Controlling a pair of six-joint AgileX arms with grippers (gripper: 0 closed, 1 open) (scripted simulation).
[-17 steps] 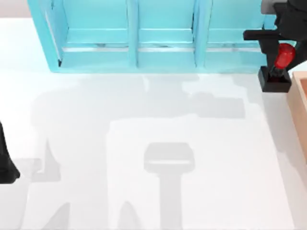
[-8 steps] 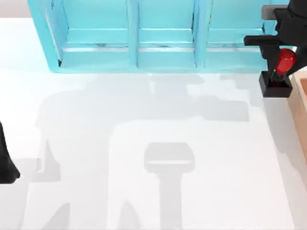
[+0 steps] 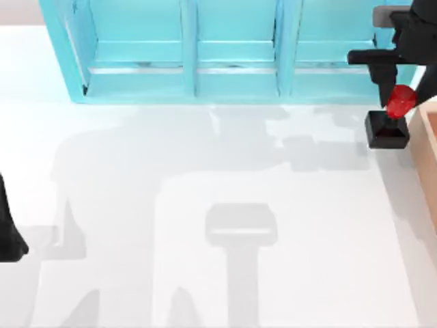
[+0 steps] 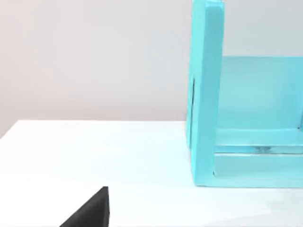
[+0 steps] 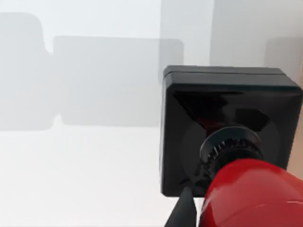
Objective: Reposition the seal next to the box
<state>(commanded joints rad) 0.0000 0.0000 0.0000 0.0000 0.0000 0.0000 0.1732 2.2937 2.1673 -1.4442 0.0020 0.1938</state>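
- The right tool (image 3: 396, 89) hangs at the far right of the white surface (image 3: 225, 178), its fingers closed around the red knob of the seal (image 3: 388, 126).
- The seal's black square base sits low over the surface, just beside the tan box (image 3: 429, 154) at the right edge, in front of the light-blue shelf cabinet (image 3: 191, 48).
- The left arm (image 3: 8, 229) is parked at the left edge; I cannot tell its tool's state.

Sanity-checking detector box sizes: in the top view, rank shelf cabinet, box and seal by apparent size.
1. Light-blue shelf cabinet, by far the largest.
2 and 3. Unsure: the box is cut off by the right edge, so its visible strip looks similar in area to the seal.
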